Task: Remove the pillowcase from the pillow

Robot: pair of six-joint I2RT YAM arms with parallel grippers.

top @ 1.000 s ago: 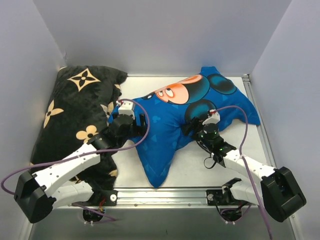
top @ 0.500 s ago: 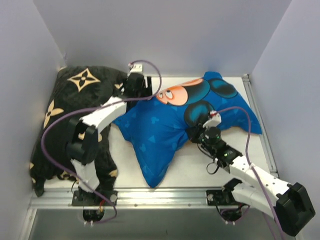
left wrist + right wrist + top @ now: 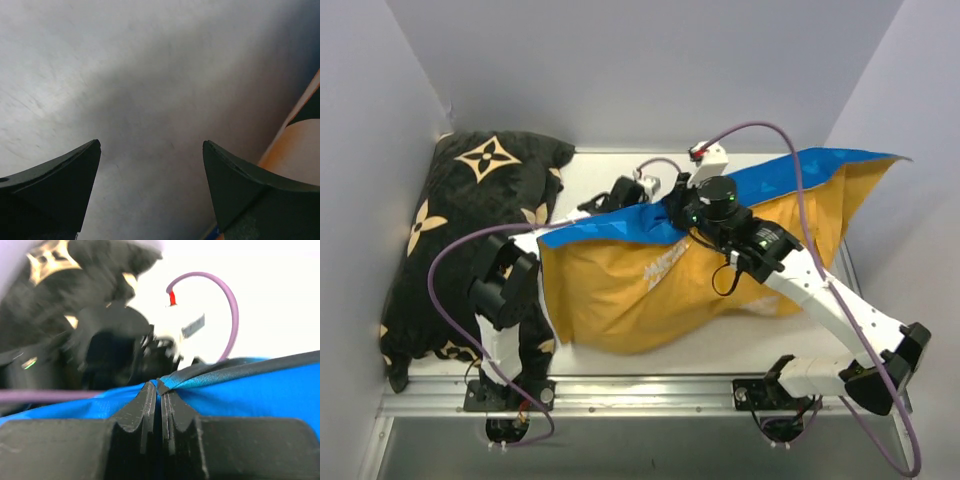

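Note:
The pillowcase [image 3: 640, 280] hangs lifted over the table, its orange-yellow back side facing me and a blue band [image 3: 790, 175] running along the top. My right gripper [image 3: 672, 207] is shut on a pinched fold of the blue fabric [image 3: 210, 372]; in the right wrist view the jaws [image 3: 160, 386] meet with cloth between them. My left gripper [image 3: 625, 192] stands open just behind the raised top edge. In the left wrist view its fingers [image 3: 60, 185] frame bare grey table, with an orange fabric edge [image 3: 300, 110] at the right. The pillow is hidden.
A black cushion with tan flower motifs [image 3: 470, 230] fills the left side of the table. White walls close in the back and both sides. A metal rail [image 3: 650, 385] runs along the near edge between the arm bases.
My right gripper has shut on the pillowcase and risen back and to the left, lifting it so the orange back side hangs down. The left gripper has swung to the back and right.

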